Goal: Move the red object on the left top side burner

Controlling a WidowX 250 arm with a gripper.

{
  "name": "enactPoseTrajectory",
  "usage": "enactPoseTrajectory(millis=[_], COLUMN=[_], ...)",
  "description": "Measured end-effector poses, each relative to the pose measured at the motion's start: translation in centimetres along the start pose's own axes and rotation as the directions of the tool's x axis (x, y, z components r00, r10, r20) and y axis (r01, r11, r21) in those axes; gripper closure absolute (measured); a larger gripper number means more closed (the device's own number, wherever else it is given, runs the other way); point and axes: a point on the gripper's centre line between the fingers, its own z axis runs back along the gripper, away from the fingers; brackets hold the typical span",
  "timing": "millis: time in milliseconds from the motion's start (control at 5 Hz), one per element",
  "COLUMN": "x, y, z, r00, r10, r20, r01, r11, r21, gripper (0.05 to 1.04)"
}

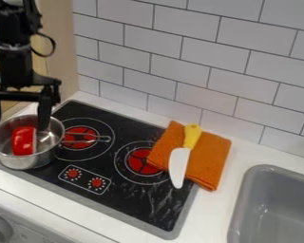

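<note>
Red object (23, 141) first: it sits inside the metal pot (20, 163), at the left of the frame, leaning upright near the middle of the bowl, and the pot's wall is what pens it in. My gripper (18, 126) hangs over that pot with its fingers spread wide apart, one toward the pot's left side and one toward its right, and I have nothing clenched. That spread makes sense to me: it straddles the piece, so a close should catch it by its sides.

Where it should go, I judge, is the burner (75, 132) just right of the pot, toward the upper left of the cooktop (126, 197). The pot's wire handle (104, 138) lies across that burner, so anything I set there may rest on the wire and tip.

For edges, the pot's rim (57, 127) matters most. I would want to lift straight up until the piece clears it, then shift right a little way. Behind, the tiled wall (180, 61) stands beyond a narrow strip of counter (126, 110), enough room if I keep low and forward. The orange cloth (212, 159) and the yellow-handled knife (178, 166) lie over the cooktop's right side, well out of that short path.
</note>
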Motion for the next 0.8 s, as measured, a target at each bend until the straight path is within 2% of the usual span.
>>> enactPoseTrajectory(millis=[400,600,800], x=[0.7,0.5,1.4], y=[0.0,0.1,-0.1], z=[-1.2,-2.4,-3.3], r00=[1.000,0.999,0.999], r10=[0.023,0.033,0.038], r20=[0.006,-0.032,-0.027], r01=[-0.023,-0.034,-0.039], r11=[0.999,0.999,0.999], r21=[-0.030,-0.022,-0.025], gripper=[0.085,0.085,0.085])
